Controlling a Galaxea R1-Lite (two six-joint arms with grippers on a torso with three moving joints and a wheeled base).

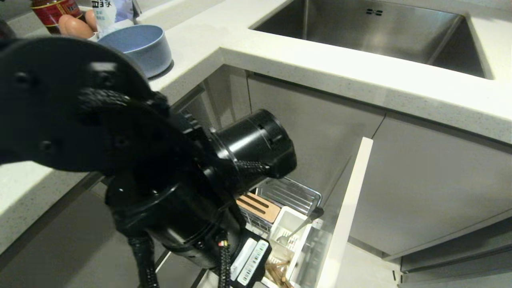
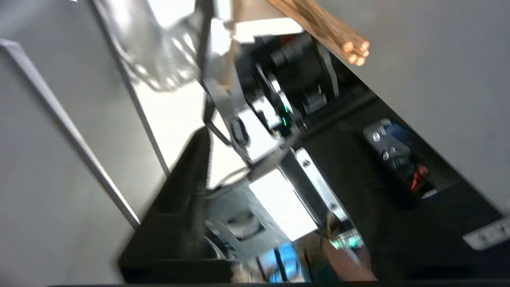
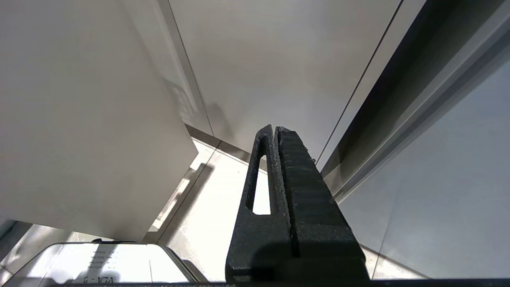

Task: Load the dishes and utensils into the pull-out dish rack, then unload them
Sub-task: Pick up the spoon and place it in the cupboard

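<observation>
Head view: left arm (image 1: 160, 168) bulking across the foreground, bent down over the pull-out dish rack (image 1: 292, 194), which stands drawn out below the counter (image 1: 320, 64) beside its flat front panel (image 1: 344, 216). Left gripper itself hidden behind the arm here. Silver spoon (image 1: 298, 229) leaning in the white caddy (image 1: 286, 228), handle up, likely for drainage; wooden chopsticks (image 1: 280, 274) showing at the caddy's near end; slotted wooden strip (image 1: 258, 206) waiting for the plate. Pale blue bowl (image 1: 140, 46) on the counter, well apart from the rack, probably not yet loaded or already unloaded. Divided plate not seen.

Left wrist view: blurred; chopstick ends (image 2: 356, 50) bunched near the frame edge, close to the camera. Held or merely passed: merely passed, the claw being open; whether it is closing, cannot tell.

Right wrist view: right gripper (image 3: 275, 131) clenched on nothing, fingers pressed together, parked beside cabinet fronts.
</observation>
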